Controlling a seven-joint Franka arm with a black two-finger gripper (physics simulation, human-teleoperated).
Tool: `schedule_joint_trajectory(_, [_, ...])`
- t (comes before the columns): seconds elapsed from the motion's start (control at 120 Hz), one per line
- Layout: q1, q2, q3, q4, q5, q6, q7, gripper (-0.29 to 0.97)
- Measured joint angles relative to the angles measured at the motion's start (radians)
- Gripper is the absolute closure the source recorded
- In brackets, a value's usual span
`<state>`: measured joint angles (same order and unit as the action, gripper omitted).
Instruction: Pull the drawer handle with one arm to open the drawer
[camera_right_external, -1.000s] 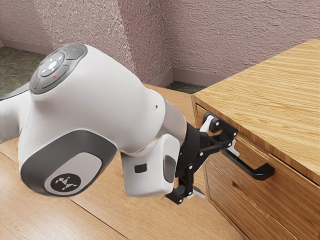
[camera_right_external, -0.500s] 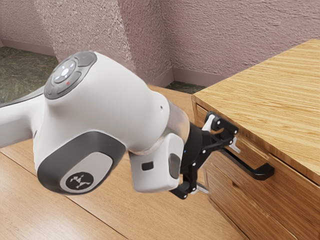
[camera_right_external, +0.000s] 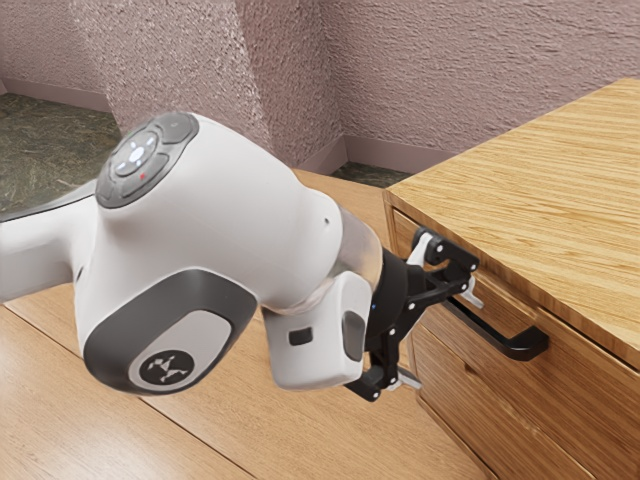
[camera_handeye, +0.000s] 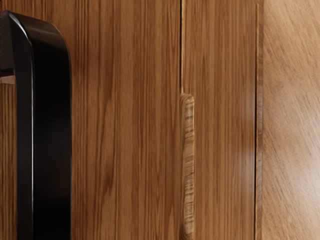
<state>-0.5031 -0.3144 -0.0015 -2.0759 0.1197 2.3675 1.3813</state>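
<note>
**A:** where's the drawer handle (camera_right_external: 505, 338) at?
**B:** on the top drawer (camera_right_external: 585, 345), just under the cabinet (camera_right_external: 540, 190) top. Black bar, sticks out from the front.
**A:** and the gripper (camera_right_external: 438, 337)?
**B:** fingers spread wide at the handle's end nearest the cabinet's corner, not pinching anything.

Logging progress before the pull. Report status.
Pincer open at the handle's near end, not gripping. Drawer looks shut. No obstruction seen.

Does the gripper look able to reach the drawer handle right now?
Probably yes: the gripper has its fingers open right at the near end of the handle, and nothing stands between them.
</note>
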Motion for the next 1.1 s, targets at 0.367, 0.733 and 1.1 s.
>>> schedule_joint_trajectory(0.367, [0.0,-0.017,0.0,-0.001,0.001,0.003,-0.035,0.27])
schedule_joint_trajectory(0.733, [0.0,-0.081,0.0,-0.056,0.001,0.002,-0.069,0.42])
schedule_joint_trajectory(1.1, [-0.002,-0.157,-0.002,-0.126,0.0,0.0,-0.092,0.48])
